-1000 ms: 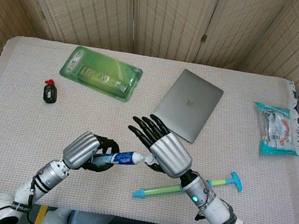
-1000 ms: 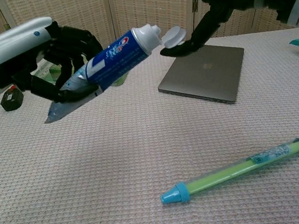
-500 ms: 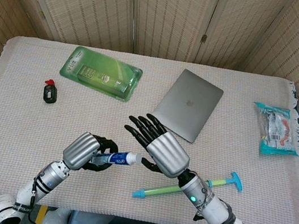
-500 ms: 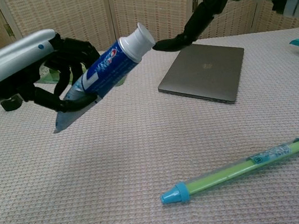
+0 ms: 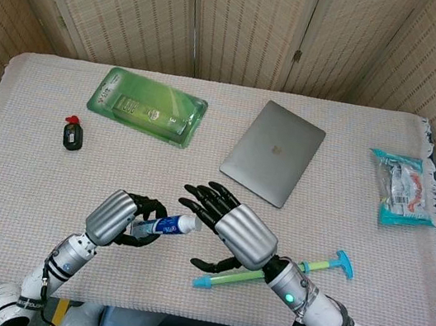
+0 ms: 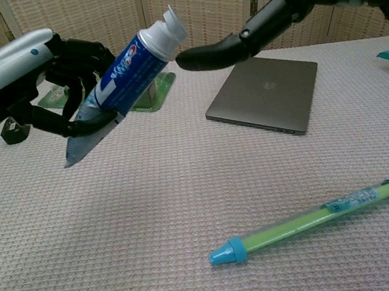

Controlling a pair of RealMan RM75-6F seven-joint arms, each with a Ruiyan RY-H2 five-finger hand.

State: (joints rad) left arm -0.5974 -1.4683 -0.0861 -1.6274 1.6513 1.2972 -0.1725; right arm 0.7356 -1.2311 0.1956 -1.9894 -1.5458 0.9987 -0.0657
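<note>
Woven tablecloth [image 5: 22, 180], left hand [image 5: 118, 217] gripping tilted blue-and-white toothpaste tube [image 5: 164, 225]

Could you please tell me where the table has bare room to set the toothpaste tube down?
Bare cloth lies between the green package, the black bottle and the laptop, and between laptop and blue packet. It is crowded around the syringe under the right hand.

The toothpaste tube [image 6: 119, 66] is glossy plastic, gripped by matt black fingers [image 6: 76, 60] on a brushed-silver left hand [image 5: 118, 217]. Tabletop [image 5: 22, 180] wears a rough woven cloth. Beyond the tube, the laptop [image 5: 274, 151] looks like smooth matt metal; nearer, the syringe [image 6: 315, 216] is shiny translucent plastic.
</note>
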